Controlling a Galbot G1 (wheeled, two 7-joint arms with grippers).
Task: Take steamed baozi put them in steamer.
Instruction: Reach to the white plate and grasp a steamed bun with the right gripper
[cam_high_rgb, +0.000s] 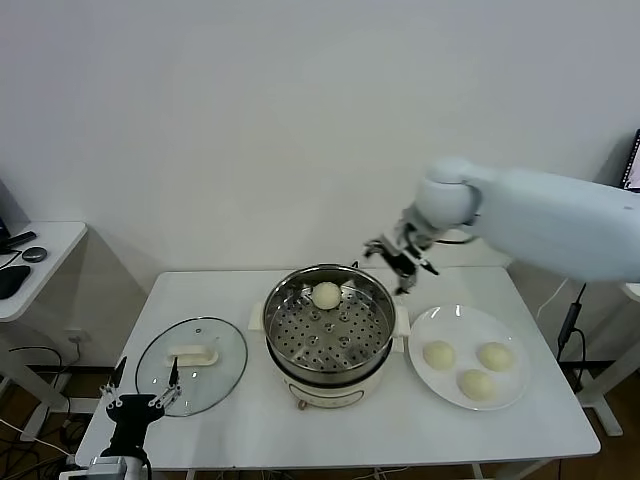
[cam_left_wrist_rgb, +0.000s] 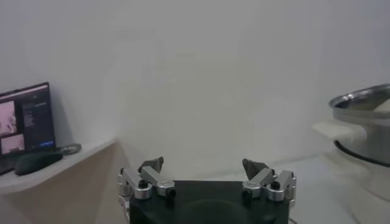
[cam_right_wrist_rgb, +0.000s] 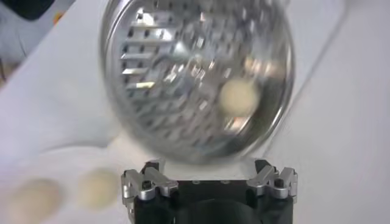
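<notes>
- Left gripper hangs off the near left corner of the table, jaws wide, empty.
- Glass lid lies near the left edge.
- Three steamed baozi sit on the plate toward the right edge.
- Steamer stands mid-table, one baozi on its tray's far side.
- Right gripper hovers over the steamer's far right rim, jaws wide, empty.
</notes>
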